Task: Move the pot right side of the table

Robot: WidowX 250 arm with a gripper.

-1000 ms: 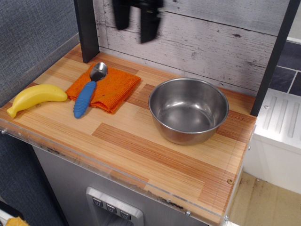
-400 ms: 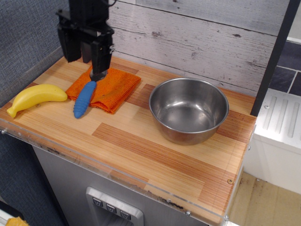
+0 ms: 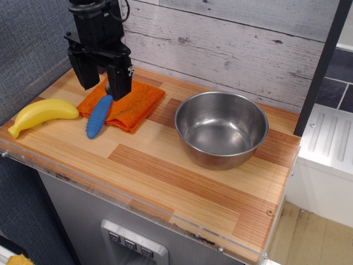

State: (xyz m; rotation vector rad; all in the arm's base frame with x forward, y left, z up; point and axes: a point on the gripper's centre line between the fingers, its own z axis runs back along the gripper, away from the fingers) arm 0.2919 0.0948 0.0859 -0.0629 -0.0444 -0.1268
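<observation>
The pot [image 3: 221, 128] is a large shiny steel bowl, upright and empty, on the right half of the striped wooden table [image 3: 149, 165]. My black gripper [image 3: 103, 83] hangs at the back left, over the orange cloth [image 3: 129, 102], far left of the pot. Its two fingers [image 3: 120, 83] stand apart with nothing between them, so it is open. It hides the bowl of the blue-handled spoon [image 3: 98, 117].
A yellow banana [image 3: 38, 115] lies at the left front edge. The blue-handled spoon lies on the orange cloth. A dark post [image 3: 320, 66] stands at the table's back right corner, with a white ribbed surface [image 3: 331, 141] beyond it. A clear plastic strip runs along the front edge.
My gripper has come from the top middle down to the back left and has sunk a little lower over the cloth. The pot has not moved.
</observation>
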